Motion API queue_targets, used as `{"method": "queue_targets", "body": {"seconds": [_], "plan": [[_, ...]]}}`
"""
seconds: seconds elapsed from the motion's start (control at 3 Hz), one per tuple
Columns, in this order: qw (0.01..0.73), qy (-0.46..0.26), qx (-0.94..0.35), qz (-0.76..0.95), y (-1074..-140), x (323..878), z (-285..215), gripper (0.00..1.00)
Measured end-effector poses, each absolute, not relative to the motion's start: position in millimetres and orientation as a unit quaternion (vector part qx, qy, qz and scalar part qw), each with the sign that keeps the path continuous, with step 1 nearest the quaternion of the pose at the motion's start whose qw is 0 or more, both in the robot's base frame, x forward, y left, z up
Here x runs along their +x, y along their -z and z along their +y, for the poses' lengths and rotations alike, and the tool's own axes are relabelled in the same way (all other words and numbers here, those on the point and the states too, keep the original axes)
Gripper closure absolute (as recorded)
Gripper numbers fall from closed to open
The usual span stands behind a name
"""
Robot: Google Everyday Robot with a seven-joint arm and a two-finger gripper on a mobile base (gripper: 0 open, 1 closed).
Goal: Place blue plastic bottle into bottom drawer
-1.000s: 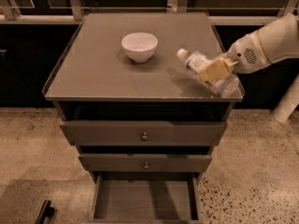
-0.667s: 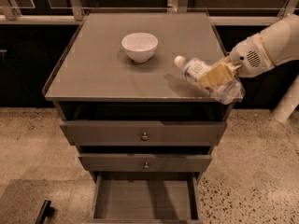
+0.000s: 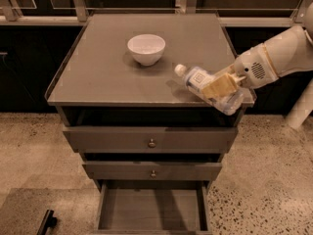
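The blue plastic bottle (image 3: 208, 87) is clear with a white cap and a pale label. It is lifted off the cabinet top, tilted, cap pointing left, over the front right corner. My gripper (image 3: 218, 88) is shut on the bottle's middle, its tan fingers (image 3: 217, 85) clamped across it, with the white arm reaching in from the right. The bottom drawer (image 3: 151, 208) is pulled open below, at the bottom centre, with a plain flat inside and nothing in it.
A white bowl (image 3: 146, 48) stands on the cabinet top (image 3: 102, 72) left of the bottle. Two upper drawers (image 3: 151, 140) with round knobs are shut. Speckled floor lies around the cabinet. A dark object (image 3: 46, 223) lies on the floor at bottom left.
The gripper has carried the bottle forward and a little left, toward the front edge of the cabinet top. The bowl and drawers have not moved.
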State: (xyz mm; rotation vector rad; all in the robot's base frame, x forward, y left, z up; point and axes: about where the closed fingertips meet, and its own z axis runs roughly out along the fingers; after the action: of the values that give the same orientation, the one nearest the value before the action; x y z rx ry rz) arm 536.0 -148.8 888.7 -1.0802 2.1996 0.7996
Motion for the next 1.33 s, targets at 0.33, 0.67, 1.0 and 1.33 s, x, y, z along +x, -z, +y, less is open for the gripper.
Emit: {"method": "queue_targets", "body": {"seconds": [0.33, 0.67, 1.0, 1.33], "plan": [[0.309, -0.309, -0.408, 0.802, -869, 518, -133, 1.00], [0.346, -0.314, -0.373, 0.801, -836, 505, -136, 1.00], [0.369, -0.309, -0.339, 0.808, -819, 491, -145, 1.00], [0.382, -0.300, -0.310, 0.817, -809, 480, -155, 1.00]]}}
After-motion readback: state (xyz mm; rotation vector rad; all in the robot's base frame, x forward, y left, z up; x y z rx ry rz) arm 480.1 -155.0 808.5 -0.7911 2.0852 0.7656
